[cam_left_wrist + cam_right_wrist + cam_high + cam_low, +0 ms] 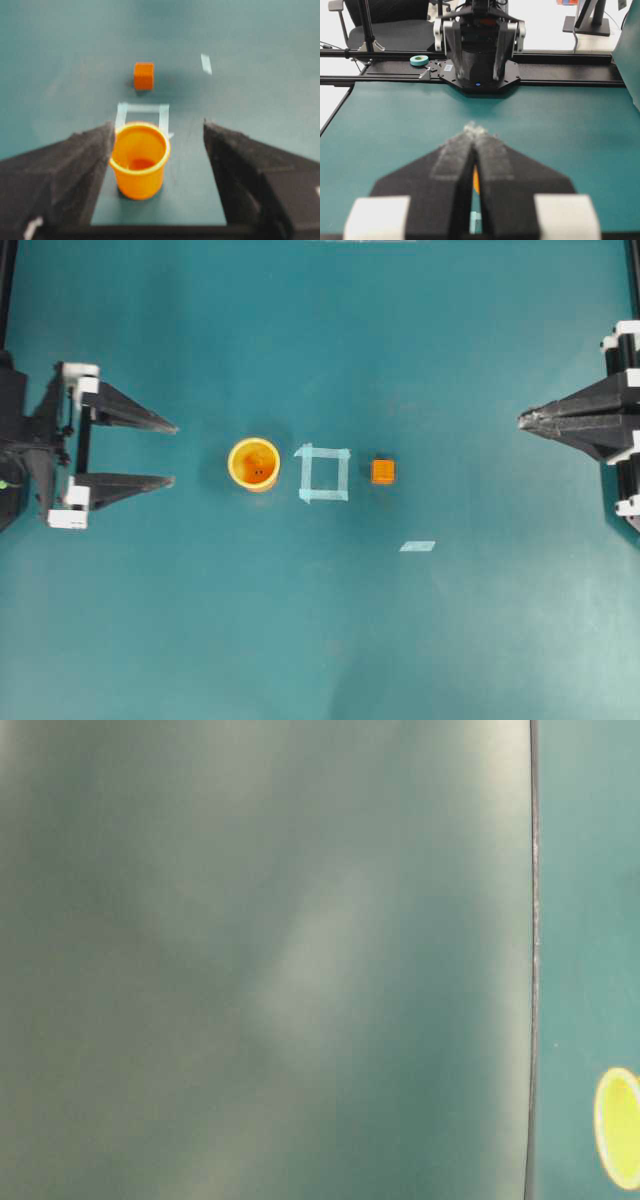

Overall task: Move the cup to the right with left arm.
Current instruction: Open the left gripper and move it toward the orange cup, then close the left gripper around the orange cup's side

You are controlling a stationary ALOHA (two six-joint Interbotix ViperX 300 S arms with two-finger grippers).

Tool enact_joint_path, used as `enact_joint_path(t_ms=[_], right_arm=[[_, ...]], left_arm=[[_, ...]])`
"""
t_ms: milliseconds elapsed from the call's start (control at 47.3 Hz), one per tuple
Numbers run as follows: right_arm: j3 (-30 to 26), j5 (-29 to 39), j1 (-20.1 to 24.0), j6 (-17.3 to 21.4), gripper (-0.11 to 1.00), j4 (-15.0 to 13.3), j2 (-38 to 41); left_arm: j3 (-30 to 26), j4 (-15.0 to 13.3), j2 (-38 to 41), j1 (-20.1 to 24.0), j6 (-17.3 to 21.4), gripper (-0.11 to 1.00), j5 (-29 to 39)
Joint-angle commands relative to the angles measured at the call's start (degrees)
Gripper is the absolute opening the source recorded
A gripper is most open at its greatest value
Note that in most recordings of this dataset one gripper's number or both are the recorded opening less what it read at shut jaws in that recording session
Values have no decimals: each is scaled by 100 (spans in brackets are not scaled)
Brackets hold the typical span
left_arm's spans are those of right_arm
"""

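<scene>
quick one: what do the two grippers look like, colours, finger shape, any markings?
Both match. The left gripper has two black fingers tapering to points, mounted on white end blocks, with thin cables at its dark wrist. The right gripper has the same black wedge fingers and white blocks; its wrist view shows pale, worn grip strips along the finger tops. No lettering is legible.

Table-level view almost wholly blurred, only a sliver of the cup (620,1128) cut off at its right edge. Left wrist view soft throughout, cube (144,75) edges smeared. From the right wrist, cup nearly hidden behind the right tool (474,136), only an orange sliver showing.
</scene>
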Motion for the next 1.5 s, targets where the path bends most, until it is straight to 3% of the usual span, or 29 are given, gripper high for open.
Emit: enact_joint_path(t_ms=[0,444,930,1480], right_arm=[[-185,-18,-9,9,-1,9,35],[-211,18,-9,9,-1,0,26],[-272,18,-9,-9,-1,0,18],[-387,272,-9,-18,-1,9,9]], left_arm=[[-149,9,378,-9,-9,71,-211],[-299,9,2206,53,70,73,-1424],[-519,9,3173,387,79,74,-1564],[-1081,9,3841,299,53,73,-1538]])
